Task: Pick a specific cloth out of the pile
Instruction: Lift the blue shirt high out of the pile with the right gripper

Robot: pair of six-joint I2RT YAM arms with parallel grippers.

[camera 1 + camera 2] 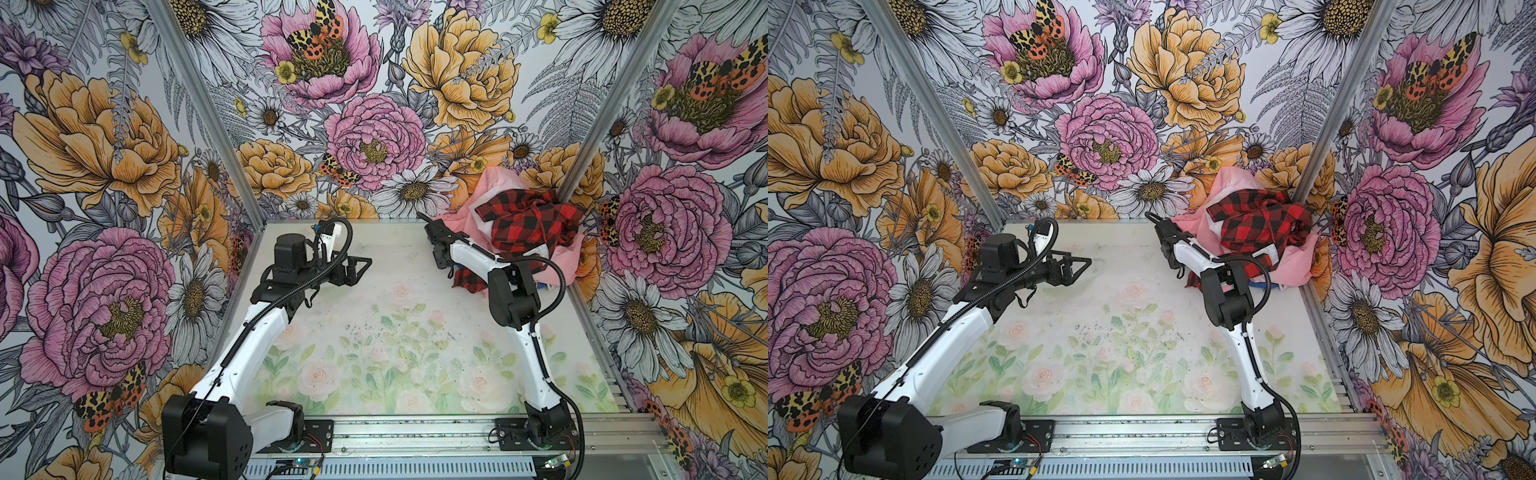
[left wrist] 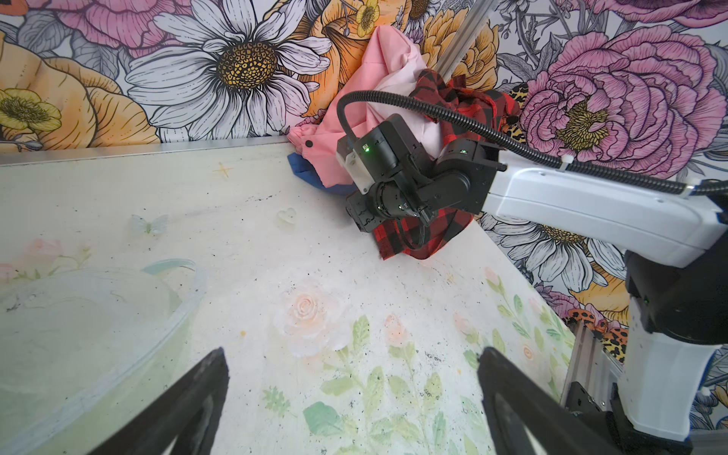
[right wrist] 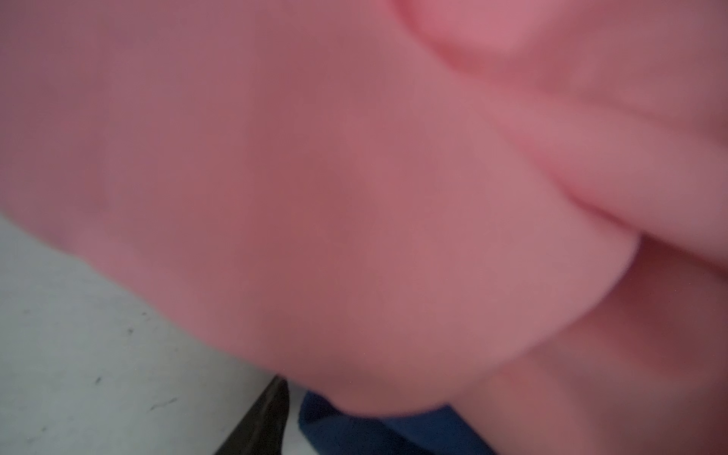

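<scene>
The pile [image 1: 528, 224] sits heaped in the back right corner, a red-and-black checked shirt [image 1: 1262, 224] on top of pale pink fabric [image 2: 378, 59]. Only an edge of the blue cloth [image 2: 311, 173] shows, peeking out from under the pink at the pile's foot; it also shows in the right wrist view [image 3: 374, 433]. My right gripper [image 1: 432, 226] is pushed into the pile's left edge. One black finger [image 3: 264, 417] lies beside the blue cloth, and pink fabric hides the other finger. My left gripper [image 2: 351, 352] hangs open over the table at mid left [image 1: 363, 266], empty.
The floral table mat [image 1: 374, 332] is walled in by flowered panels. An aluminium post [image 1: 582, 166] stands right behind the pile. A metal rail [image 1: 415, 432] with both arm bases runs along the front edge. The right arm's elbow [image 1: 511, 295] overhangs the pile's near side.
</scene>
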